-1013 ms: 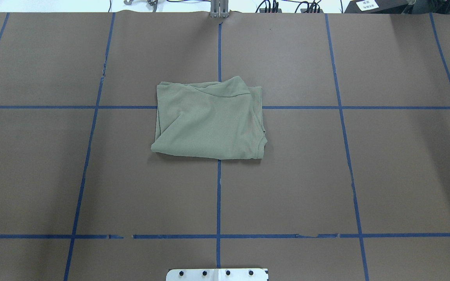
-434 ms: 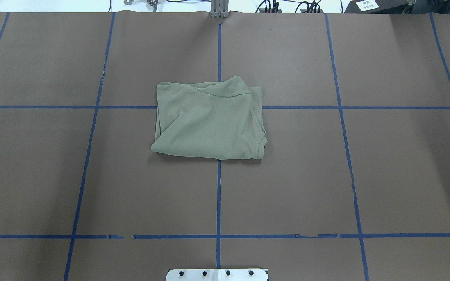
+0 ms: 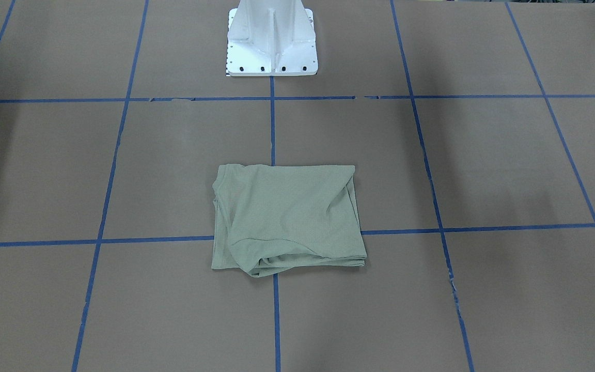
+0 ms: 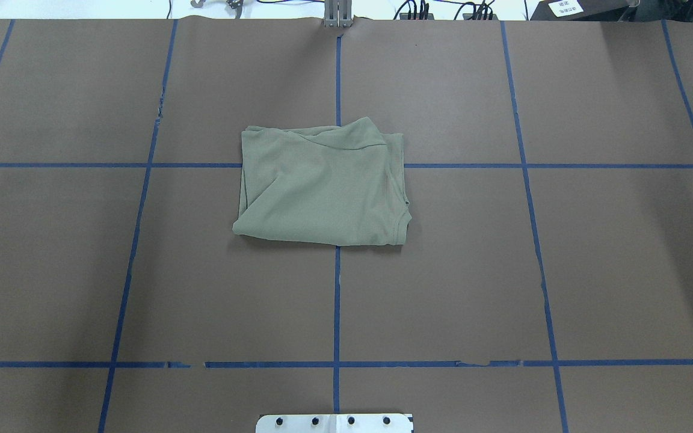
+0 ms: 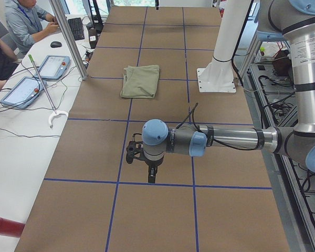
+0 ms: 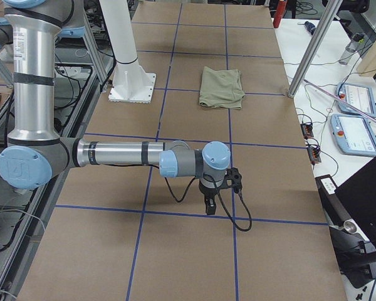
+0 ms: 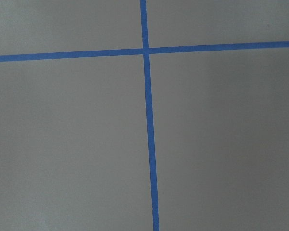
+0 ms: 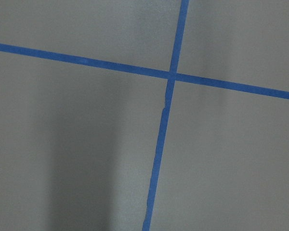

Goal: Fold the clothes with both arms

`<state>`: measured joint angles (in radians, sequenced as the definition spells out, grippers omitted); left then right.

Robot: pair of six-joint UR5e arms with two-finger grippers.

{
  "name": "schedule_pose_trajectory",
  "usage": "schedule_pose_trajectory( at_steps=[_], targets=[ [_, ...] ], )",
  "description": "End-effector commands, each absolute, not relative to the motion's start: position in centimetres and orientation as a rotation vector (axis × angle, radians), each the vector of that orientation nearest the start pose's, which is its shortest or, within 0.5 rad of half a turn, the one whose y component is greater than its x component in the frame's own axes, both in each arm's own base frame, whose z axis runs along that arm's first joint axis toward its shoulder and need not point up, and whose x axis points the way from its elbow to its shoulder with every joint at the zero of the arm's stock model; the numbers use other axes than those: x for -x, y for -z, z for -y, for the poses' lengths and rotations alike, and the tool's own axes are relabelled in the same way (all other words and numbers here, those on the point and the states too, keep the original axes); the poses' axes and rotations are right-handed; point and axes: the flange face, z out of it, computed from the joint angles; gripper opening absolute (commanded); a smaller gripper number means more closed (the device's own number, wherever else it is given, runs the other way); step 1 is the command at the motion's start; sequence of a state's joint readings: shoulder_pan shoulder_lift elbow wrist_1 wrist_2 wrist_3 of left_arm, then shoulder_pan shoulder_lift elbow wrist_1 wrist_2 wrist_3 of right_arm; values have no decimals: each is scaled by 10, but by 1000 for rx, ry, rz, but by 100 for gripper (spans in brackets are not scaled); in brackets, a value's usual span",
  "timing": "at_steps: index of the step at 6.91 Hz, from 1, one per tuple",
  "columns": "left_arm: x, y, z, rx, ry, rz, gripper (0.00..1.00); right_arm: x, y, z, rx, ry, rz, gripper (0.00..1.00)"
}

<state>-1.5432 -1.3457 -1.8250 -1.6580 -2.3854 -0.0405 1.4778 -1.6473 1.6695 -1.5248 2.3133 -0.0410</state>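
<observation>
Fingers of the left gripper (image 5: 151,177) and right gripper (image 6: 209,208): clenched or released, I cannot tell. Each hangs near a worktop (image 4: 563,270) end, presumably because the folded shirt (image 4: 322,183), mid-worktop, looks finished.

**Overhead view:** we look forward and down from behind the robot, with the pedestal base (image 4: 334,423) at the bottom edge and the folded shirt (image 4: 322,186) just above centre.

**Front-facing view:** we face back from across the table (image 3: 483,155), steeply down, so the base sits at top centre and the shirt below centre. These two views share the blue tape grid (image 4: 337,300).

**Side views:** we look along the table from each end. One arm is large in the foreground, the left arm (image 5: 231,139) or the right arm (image 6: 119,153), and the shirt is small in the upper half of both.

**Wrist views:** we look close and down at the table covering, with one tape crossing (image 7: 145,50) apiece.
</observation>
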Motion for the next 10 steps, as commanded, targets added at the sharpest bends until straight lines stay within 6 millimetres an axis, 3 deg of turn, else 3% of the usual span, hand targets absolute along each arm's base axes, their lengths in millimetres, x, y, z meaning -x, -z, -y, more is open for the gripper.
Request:
schedule_pose_trajectory(
  at_steps=[1, 3, 10],
  targets=[
    [50, -620, 406, -90, -41, -817, 100, -22, -641, 468, -51, 156, 744, 100],
    [50, -605, 408, -122, -60, -814, 100, -22, -640, 469, -54, 157, 745, 100],
    [50, -607, 402, -110, -50, -810, 100, -22, -641, 469, -52, 155, 743, 100]
  ],
)
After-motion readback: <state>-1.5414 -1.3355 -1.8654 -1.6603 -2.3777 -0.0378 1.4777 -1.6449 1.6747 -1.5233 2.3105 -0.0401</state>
